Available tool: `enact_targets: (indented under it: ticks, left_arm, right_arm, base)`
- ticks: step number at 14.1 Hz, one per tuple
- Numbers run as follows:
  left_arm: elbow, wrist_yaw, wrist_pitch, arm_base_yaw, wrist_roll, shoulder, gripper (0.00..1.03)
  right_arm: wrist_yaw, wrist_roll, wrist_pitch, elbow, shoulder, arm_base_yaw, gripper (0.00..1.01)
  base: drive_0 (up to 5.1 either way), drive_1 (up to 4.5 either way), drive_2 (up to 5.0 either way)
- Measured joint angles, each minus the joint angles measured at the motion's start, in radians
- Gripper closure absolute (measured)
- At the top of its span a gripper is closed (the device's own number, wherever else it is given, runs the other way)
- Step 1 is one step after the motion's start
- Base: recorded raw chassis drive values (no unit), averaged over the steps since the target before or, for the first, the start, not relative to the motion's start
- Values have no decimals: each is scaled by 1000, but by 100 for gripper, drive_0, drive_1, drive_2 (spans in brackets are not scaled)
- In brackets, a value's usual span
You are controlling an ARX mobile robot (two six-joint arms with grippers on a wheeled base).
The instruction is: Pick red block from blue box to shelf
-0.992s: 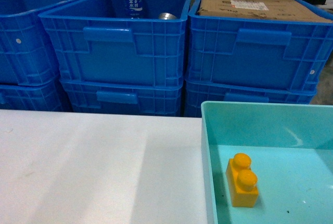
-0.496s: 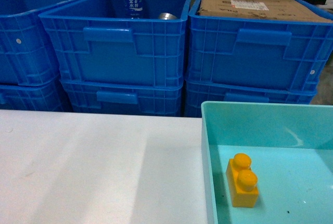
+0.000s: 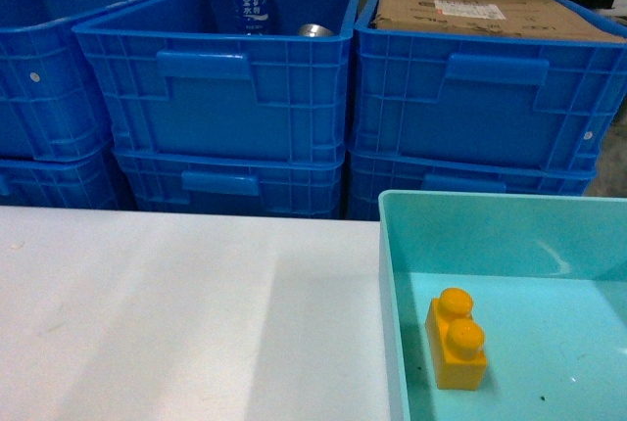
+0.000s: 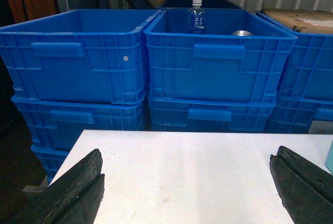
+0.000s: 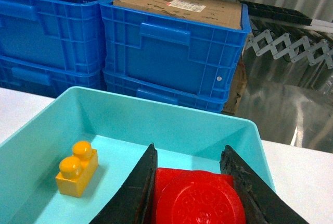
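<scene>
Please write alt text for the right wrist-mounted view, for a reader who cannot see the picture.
The right tool has its two black fingers on either side of the red block, over the pale blue box. A yellow brick lies on the box floor to the left. Behind stand dark blue crates, one holding a cardboard box.

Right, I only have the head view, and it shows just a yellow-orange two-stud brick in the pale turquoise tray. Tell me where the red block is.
Observer: The right wrist view shows the dark-red studded plastic brick between the black fingers of the right gripper, which press against both its sides, above the pale turquoise plastic tray.
Operator: Now report the left gripper.
Observer: In the left wrist view the left gripper is open with nothing between its fingers, above the white tabletop.
</scene>
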Motion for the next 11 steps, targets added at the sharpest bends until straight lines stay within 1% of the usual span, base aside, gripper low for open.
enact_targets:
  ticks: [8,9,11]
  left_arm:
    - [0,0,1,0,0,0,5]
    - [0,-3,-15,-1,0,0,5]
    - [2,0,7,1,0,0,5]
  right_arm:
    - [0,0,1,0,0,0,72]
    - [0,-1,-9,0,-2,0,72]
    - [-2,-3,-1,-1,-15,0,72]
  base:
    - [0,0,0]
    - [0,0,0]
    - [0,0,0]
